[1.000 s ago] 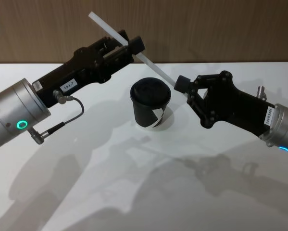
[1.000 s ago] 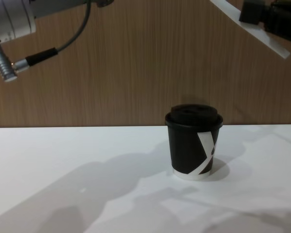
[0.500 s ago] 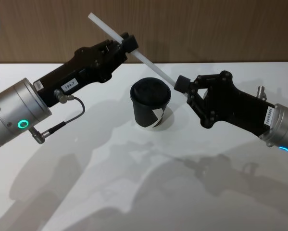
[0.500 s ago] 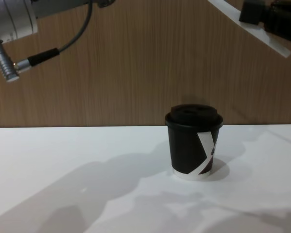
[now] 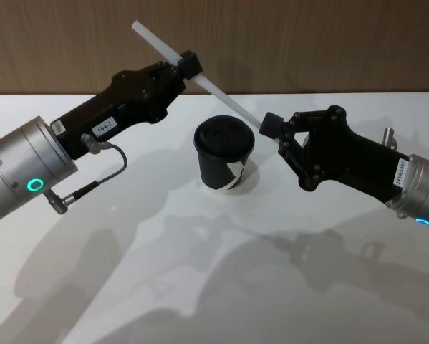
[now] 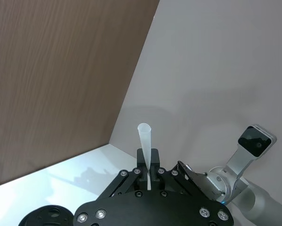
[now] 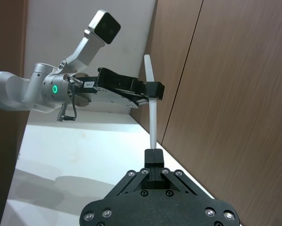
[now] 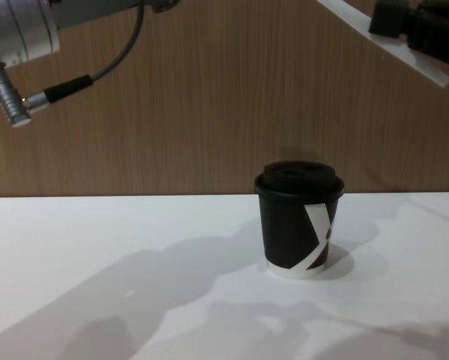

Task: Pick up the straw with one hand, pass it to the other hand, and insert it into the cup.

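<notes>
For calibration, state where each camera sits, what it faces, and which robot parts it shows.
Head: high, looking down at the table; both arms, left gripper and right gripper shut on the straw.
Chest: low, facing the cup side-on; left arm's wrist, right gripper.
Left wrist: behind its gripper, facing the wall; right arm beyond.
Right wrist: behind its gripper; left arm beyond.
Shared: all four show the straw.

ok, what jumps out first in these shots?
The white straw slants in mid-air, gripped by both arms at once: the left gripper is clamped near its upper end and the right gripper on its lower end. Just below it, the lidded black cup stands upright on the white table.
</notes>
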